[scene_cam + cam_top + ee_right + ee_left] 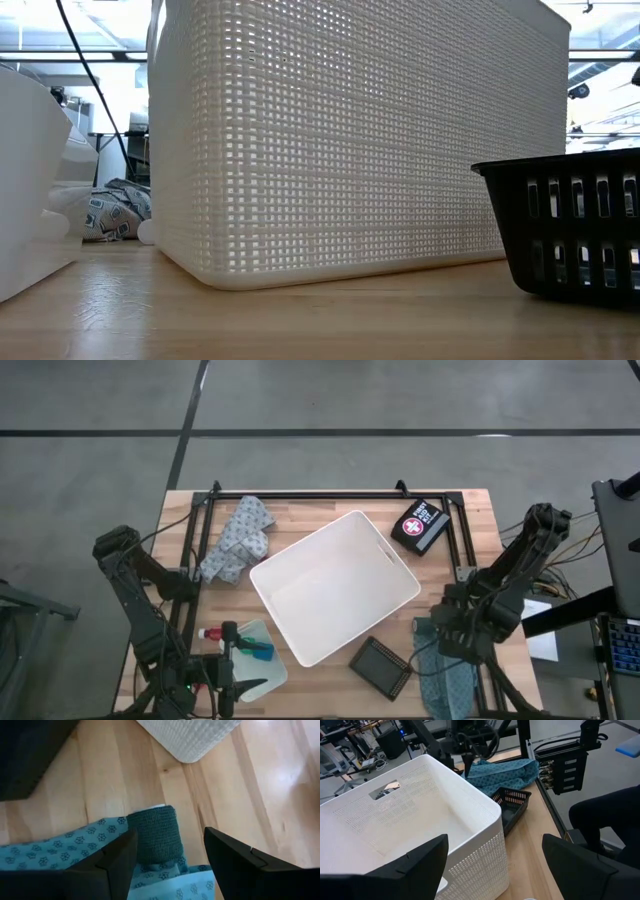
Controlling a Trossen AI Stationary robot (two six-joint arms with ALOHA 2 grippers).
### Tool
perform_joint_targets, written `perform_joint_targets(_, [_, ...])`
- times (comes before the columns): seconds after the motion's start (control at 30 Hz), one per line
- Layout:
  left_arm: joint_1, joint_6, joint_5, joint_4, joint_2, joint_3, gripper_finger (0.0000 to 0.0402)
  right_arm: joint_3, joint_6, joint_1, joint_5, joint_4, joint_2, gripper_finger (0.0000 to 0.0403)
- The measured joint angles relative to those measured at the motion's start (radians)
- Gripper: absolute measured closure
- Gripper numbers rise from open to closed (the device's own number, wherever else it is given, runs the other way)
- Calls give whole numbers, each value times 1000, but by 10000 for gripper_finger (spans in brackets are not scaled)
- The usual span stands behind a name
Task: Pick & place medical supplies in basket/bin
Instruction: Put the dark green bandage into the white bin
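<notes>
Over the front right corner of the worktop [330, 500], my right gripper [170, 855] hung with its fingers half open and nothing between them, just above a dark green bandage roll [156, 834] lying on the teal patterned cloth [447, 678]. My left gripper [492, 862] was at the front left, fingers wide apart and holding nothing, above the small translucent tray [250, 658] with its red-capped and blue bits.

The white bin [333, 585] sat mid-worktop, turned at an angle, and its inside looked bare in both the high and left wrist views. So I judged no supplies were placed yet; all of the task was left. Still outside the bin: the green roll, the teal cloth, the grey-white patterned cloth [235, 540] at the back left, the black first aid pouch [420, 525] at the back right, the tray items, and a small black mesh basket [380, 666] just beside the bin's front corner.

Room: bare wood showed between the roll and the bin's corner, so the lift path looked open. The bin wall was tall, so I'd need to clear its rim. The black frame rails along the worktop edges sat close to both arms; little room outward.
</notes>
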Motion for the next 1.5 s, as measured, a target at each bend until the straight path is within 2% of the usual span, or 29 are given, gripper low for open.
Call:
perform_joint_targets(0.47, [0,0,0,0,0,0,75,-128,-33,0,0,170,0,178])
perform_joint_targets(0.77, [0,0,0,0,0,0,75,-202,-43,0,1,280,0,148])
perform_joint_targets(0.93, [0,0,0,0,0,0,74,-245,-37,0,1,341,0,146])
perform_joint_targets(1.5, [0,0,0,0,0,0,74,-258,-33,0,-5,356,0,157])
